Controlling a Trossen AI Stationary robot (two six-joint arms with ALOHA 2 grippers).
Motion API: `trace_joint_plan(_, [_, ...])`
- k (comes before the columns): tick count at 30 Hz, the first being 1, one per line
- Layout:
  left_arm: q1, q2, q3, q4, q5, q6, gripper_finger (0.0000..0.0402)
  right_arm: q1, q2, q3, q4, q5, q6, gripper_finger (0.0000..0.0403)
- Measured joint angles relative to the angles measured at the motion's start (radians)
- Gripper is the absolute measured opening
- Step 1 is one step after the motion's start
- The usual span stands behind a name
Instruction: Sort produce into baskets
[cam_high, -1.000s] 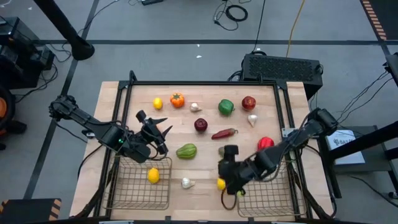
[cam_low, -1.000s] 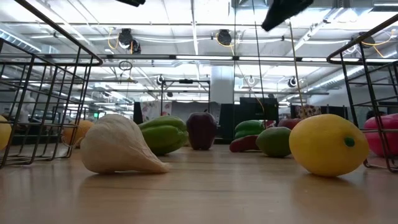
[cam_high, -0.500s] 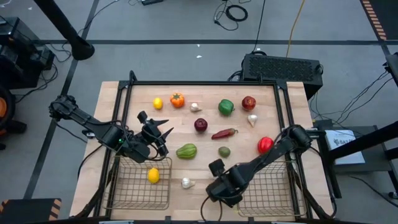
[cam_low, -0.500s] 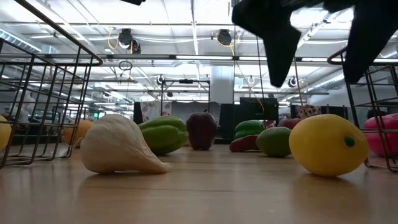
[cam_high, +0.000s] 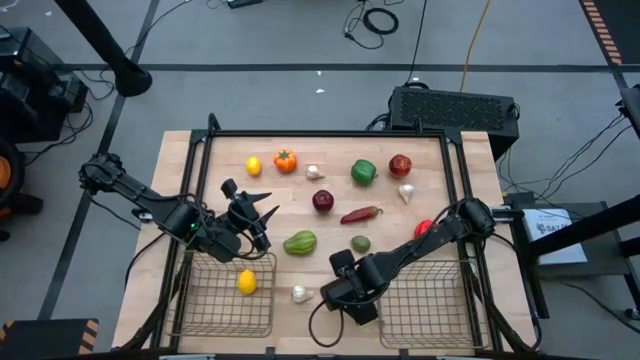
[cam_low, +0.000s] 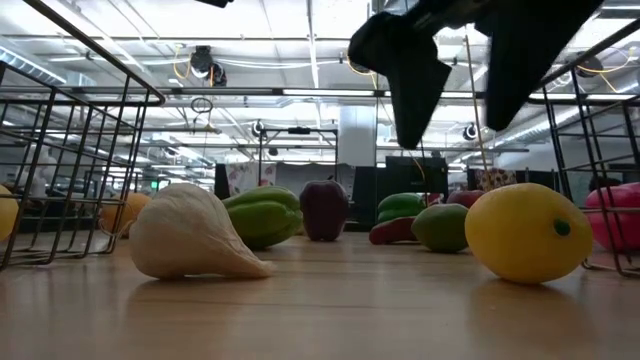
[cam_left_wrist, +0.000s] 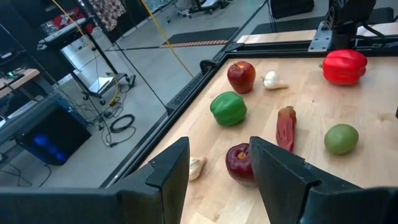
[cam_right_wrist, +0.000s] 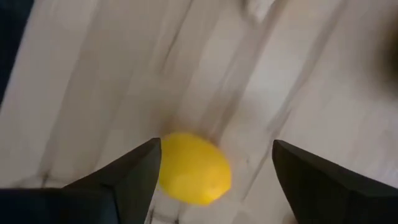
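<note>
A garlic bulb lies mid-front between the two baskets (cam_high: 225, 295), (cam_high: 430, 300); loose produce lies toward the back. Right gripper (cam_high: 345, 297) spread, poised above a lemon (cam_right_wrist: 194, 168) that its arm hides from overhead. Left gripper (cam_high: 262, 215) parted, empty, above left basket's back edge. No legible writing.

Count: 3 lemons (cam_high: 246, 282), 3 garlic bulbs (cam_high: 300, 294), 2 red apples (cam_high: 400, 165), 2 grn peppers (cam_high: 363, 172), 1 red pepper (cam_left_wrist: 344, 66), 1 orange (cam_high: 285, 160), 1 chili (cam_high: 360, 214), 1 lime (cam_high: 360, 244), 2 baskets (cam_high: 215, 310).
</note>
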Motion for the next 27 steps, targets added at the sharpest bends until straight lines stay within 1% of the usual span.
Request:
trace_joint_plan(3, [0.0, 0.0, 0.0, 0.0, 0.0, 0.0, 0.0174, 0.008, 0.001, -0.001, -0.029, -0.015, -0.058, 0.0298])
trace_joint_plan(7, [0.0, 0.0, 0.0, 0.001, 0.0, 0.004, 0.0174, 0.009, 0.024, 0.0, -0.011, -0.055, -0.073, 0.0297])
trace_joint_plan(10, [0.0, 0.001, 0.0, 0.014, 0.0, 0.025, 0.0174, 0.0, 0.051, 0.0, -0.012, -0.074, -0.052, 0.0297])
trace_joint_plan(14, [0.0, 0.001, 0.0, 0.022, 0.0, 0.026, 0.0174, -0.015, 0.082, 0.005, -0.022, -0.108, 0.018, 0.0297])
trace_joint_plan(16, [0.0, 0.001, 0.0, 0.022, 0.0, 0.025, 0.0174, -0.021, 0.088, 0.005, -0.022, -0.104, 0.046, 0.0297])
trace_joint_plan(20, [0.0, 0.001, 0.0, 0.022, 0.0, 0.025, 0.0174, -0.019, 0.097, -0.002, -0.082, -0.064, 0.05, 0.0297])
trace_joint_plan(27, [0.0, 0.001, 0.0, 0.021, 0.0, 0.024, 0.0174, 0.008, 0.092, 0.0, -0.111, -0.056, 0.043, 0.0297])
